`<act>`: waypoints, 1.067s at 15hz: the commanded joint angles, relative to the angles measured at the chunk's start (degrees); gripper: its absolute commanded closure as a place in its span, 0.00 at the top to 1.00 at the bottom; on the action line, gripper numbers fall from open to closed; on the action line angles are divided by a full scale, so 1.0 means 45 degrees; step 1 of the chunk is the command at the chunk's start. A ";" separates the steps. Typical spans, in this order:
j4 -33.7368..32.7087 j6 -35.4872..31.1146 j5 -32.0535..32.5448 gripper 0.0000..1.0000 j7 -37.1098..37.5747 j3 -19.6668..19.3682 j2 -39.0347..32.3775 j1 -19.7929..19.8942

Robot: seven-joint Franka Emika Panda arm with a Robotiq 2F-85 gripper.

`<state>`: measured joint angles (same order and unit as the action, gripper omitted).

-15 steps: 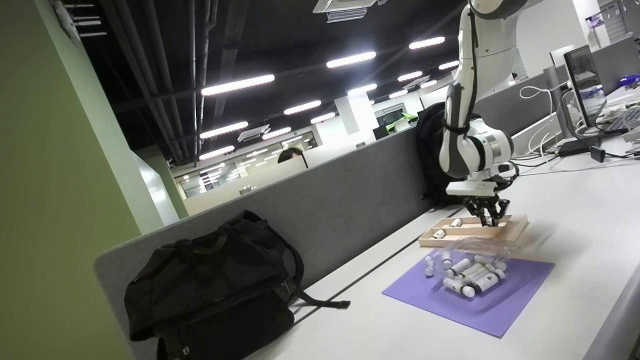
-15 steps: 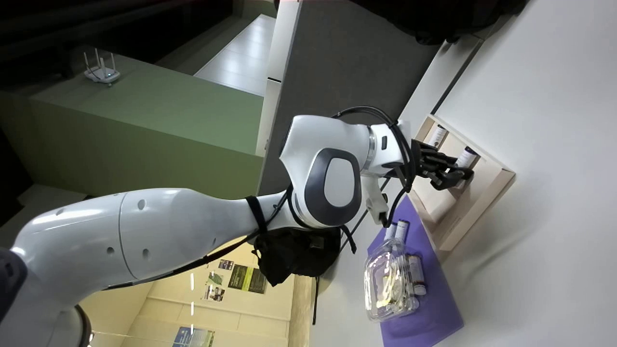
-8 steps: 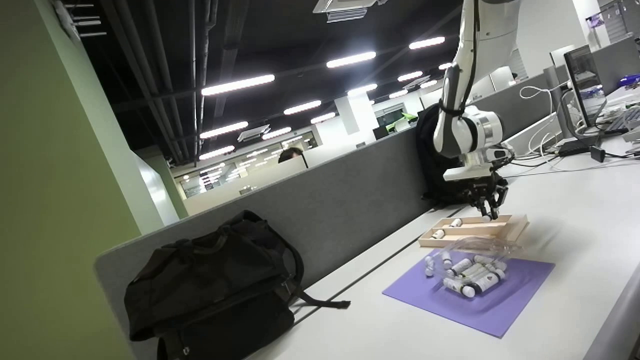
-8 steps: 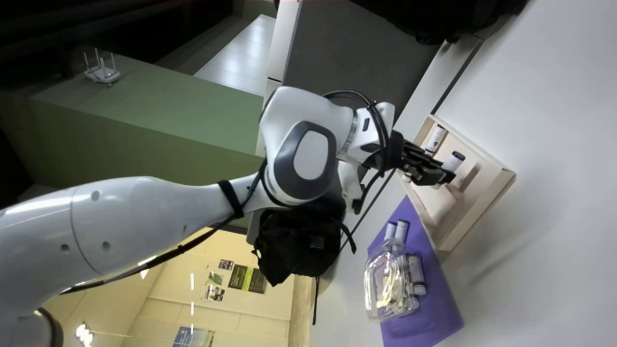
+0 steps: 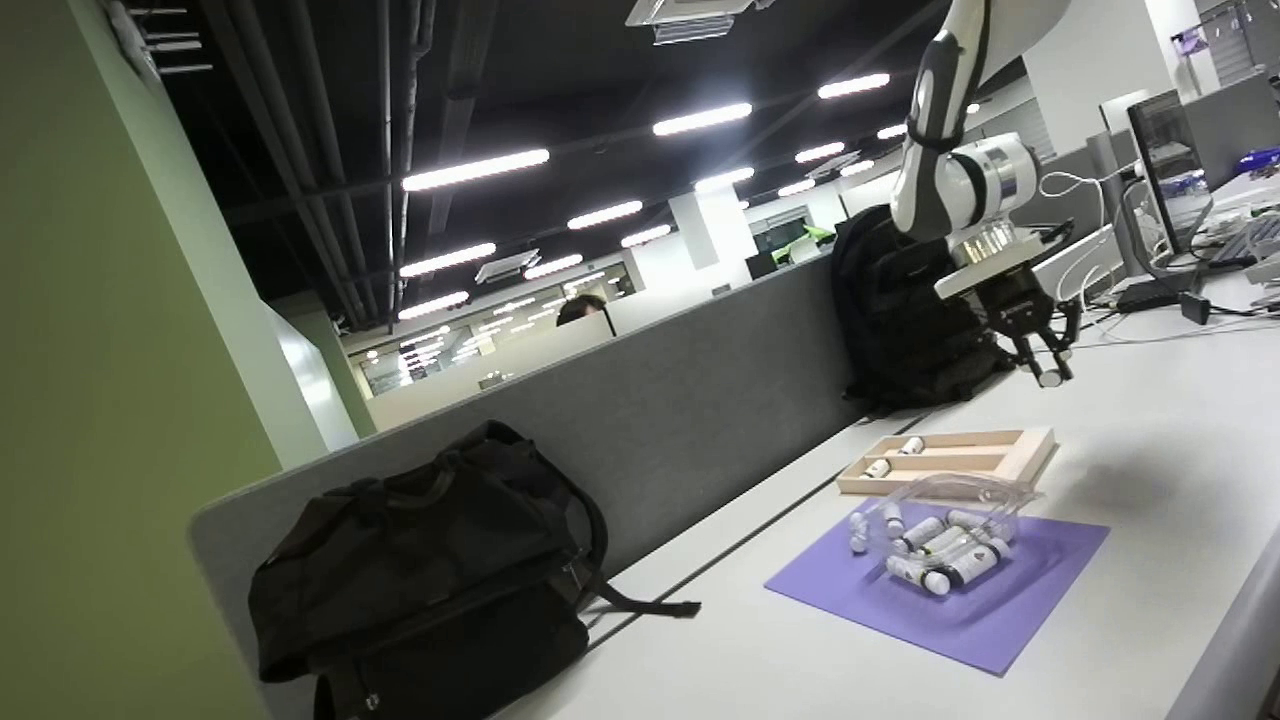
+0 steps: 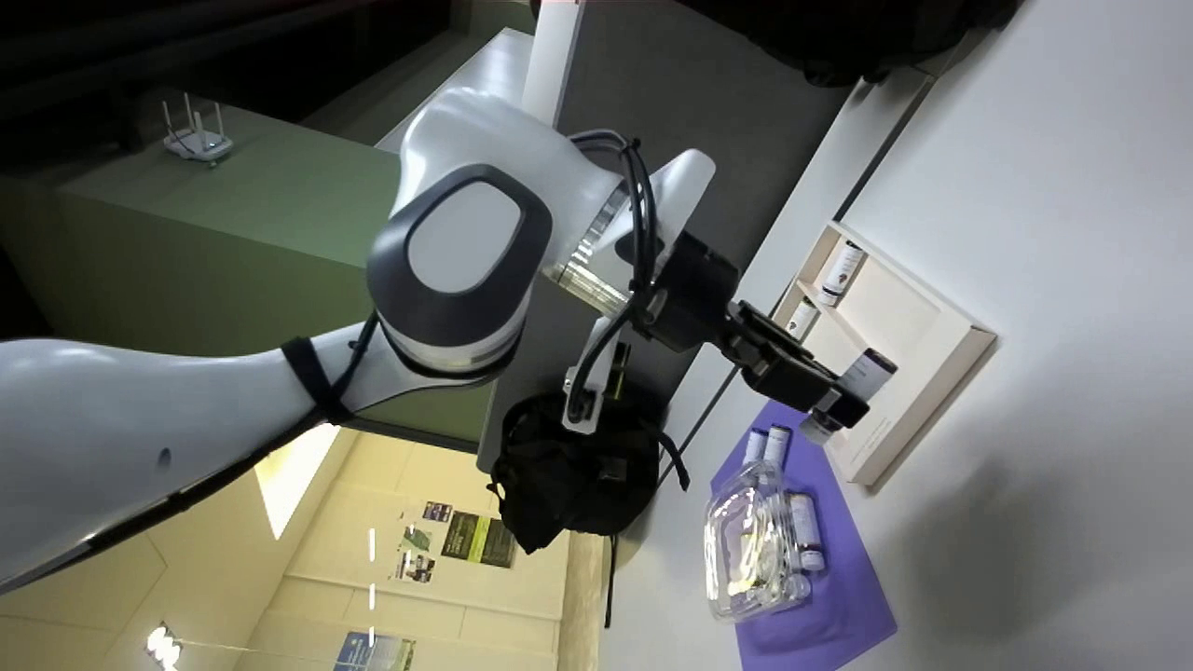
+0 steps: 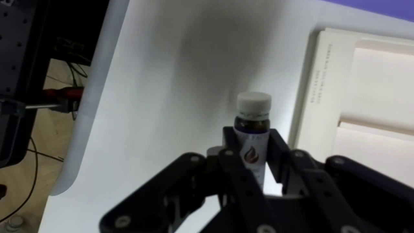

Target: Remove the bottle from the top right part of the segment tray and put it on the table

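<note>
My gripper [image 5: 1046, 362] is shut on a white-capped bottle [image 7: 254, 145] with a white label and a flame mark. In the wrist view the bottle stands between the two black fingers [image 7: 250, 139]. In an exterior view the held bottle [image 6: 869, 373] is in the air. The light-wood segment tray [image 5: 1028, 458] lies below and to one side of the gripper; its end wall also shows in the wrist view [image 7: 320, 97]. Two bottles [image 5: 912, 446] [image 5: 877, 468] lie in the tray. The gripper's shadow falls on the white-grey table [image 5: 1160, 450] beside the tray.
A purple mat [image 5: 1040, 610] beside the tray bears a clear plastic container [image 5: 1000, 490] with several bottles in and around it. Black backpacks [image 5: 430, 570] [image 5: 900, 310] rest by the grey divider panel [image 5: 700, 400]. A monitor [image 5: 1170, 170] and cables stand farther along the table.
The gripper has risen out of the tray with the bottle and moved sideways past the tray's end, tilting on the way. The tray, its two other bottles and the mat have not moved.
</note>
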<state>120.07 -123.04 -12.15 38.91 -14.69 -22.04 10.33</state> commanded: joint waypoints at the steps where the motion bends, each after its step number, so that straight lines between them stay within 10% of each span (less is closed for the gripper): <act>1: 0.2127 -0.2256 0.0915 0.11 -0.0562 -0.0573 0.0927 0.0040; 7: 0.4012 -0.7753 0.0871 0.11 -0.1316 -0.0908 -0.0132 -0.0033; 14: 0.4101 -1.0283 0.0140 0.11 -0.1610 -0.0896 -0.1845 -0.0474; 15: 0.4058 -1.0354 -0.0023 0.25 -0.1642 -0.0903 -0.1966 -0.0540; 16: 0.4043 -1.0431 -0.0164 0.61 -0.1659 -0.0893 -0.1999 -0.0584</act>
<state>138.39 -168.75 -10.75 32.44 -18.30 -30.31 8.76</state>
